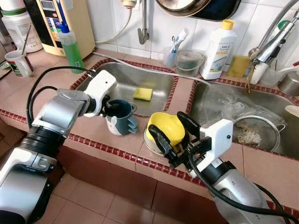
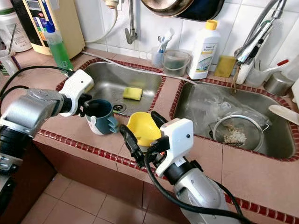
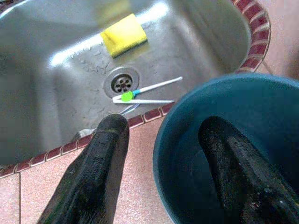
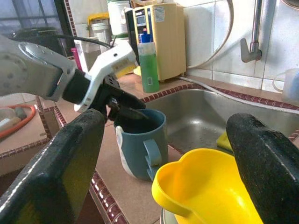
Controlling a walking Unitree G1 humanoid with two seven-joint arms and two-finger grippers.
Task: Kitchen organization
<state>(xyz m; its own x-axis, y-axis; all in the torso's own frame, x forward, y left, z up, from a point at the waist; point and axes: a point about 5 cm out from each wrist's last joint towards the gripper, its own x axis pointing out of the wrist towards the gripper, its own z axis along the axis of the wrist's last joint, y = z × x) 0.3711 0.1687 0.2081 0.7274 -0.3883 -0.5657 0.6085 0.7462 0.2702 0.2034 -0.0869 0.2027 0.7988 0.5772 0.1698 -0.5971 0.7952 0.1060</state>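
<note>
A dark blue mug (image 1: 120, 116) stands upright on the tiled counter in front of the left sink (image 1: 126, 72). My left gripper (image 1: 112, 108) is open and straddles its rim, one finger (image 3: 233, 172) inside the mug (image 3: 261, 112) and the other finger (image 3: 98, 172) outside, clear of the wall. To the right, a yellow cup (image 1: 166, 125) sits on a small plate (image 1: 149, 144) near the counter's front edge. My right gripper (image 1: 168, 127) is open, with a finger (image 4: 60, 172) on each side of the yellow cup (image 4: 201, 186).
A yellow sponge (image 1: 143, 94) and a toothbrush (image 3: 149, 88) lie in the left sink. The right sink holds a strainer (image 1: 254, 133) and a plastic bag. A green bottle (image 1: 71, 46), a white mug (image 1: 16, 63) and a detergent bottle (image 1: 217, 49) stand behind.
</note>
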